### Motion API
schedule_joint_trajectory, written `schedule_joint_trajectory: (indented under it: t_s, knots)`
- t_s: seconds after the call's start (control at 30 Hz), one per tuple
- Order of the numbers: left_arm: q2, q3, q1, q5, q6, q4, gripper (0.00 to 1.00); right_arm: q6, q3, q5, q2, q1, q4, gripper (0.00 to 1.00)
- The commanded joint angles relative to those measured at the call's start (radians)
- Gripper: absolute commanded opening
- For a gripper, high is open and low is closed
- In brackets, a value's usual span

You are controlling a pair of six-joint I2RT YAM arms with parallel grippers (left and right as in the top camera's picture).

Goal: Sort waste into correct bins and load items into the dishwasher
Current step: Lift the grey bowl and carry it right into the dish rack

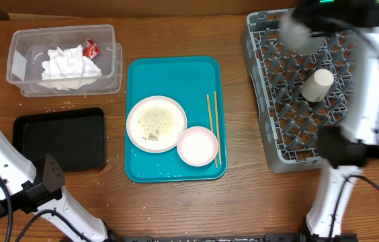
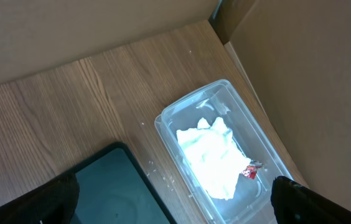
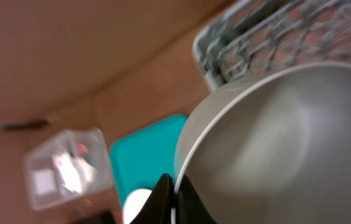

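Pinching the bowl (image 3: pixel 275 137) rim in wrist view, the right hand (image 3: pixel 174 198) blurs overhead.

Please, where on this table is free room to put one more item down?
Bare table lies beyond the teal tray, between clear bin and dish rack, and again before that tray. The black tray looks bare. Crowded: the teal tray's near half, with plate, small bowl and chopsticks; the rack, where the right gripper holds a grey bowl.

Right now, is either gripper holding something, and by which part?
The right gripper pinches a grey bowl by its rim, near the dish rack. The left gripper holds nothing.
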Motion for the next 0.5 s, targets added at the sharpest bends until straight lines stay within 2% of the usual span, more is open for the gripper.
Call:
schedule_joint_trajectory:
  t_s: [0.0,0.13,0.23,0.33,0.47]
  knots:
    - [0.009,0.002,-0.007,0.000,-0.009,0.001,1.00,-0.089,-0.021,-0.201,-0.092,-0.090,-0.003,0.04]
    - [0.009,0.002,-0.007,0.000,-0.009,0.001,1.00,-0.167,-0.243,-0.164,-0.263,-0.170,-0.002,0.04]
    - [0.009,0.002,-0.007,0.000,-0.009,0.001,1.00,-0.184,-0.506,-0.067,-0.421,-0.190,-0.002,0.04]
    - [0.009,0.002,-0.007,0.000,-0.009,0.001,1.00,-0.246,-0.713,-0.061,-0.517,-0.203,-0.001,0.04]
    - [0.009,0.002,-0.007,0.000,-0.009,0.001,1.00,-0.388,-0.882,-0.228,-0.525,-0.212,0.003,0.04]
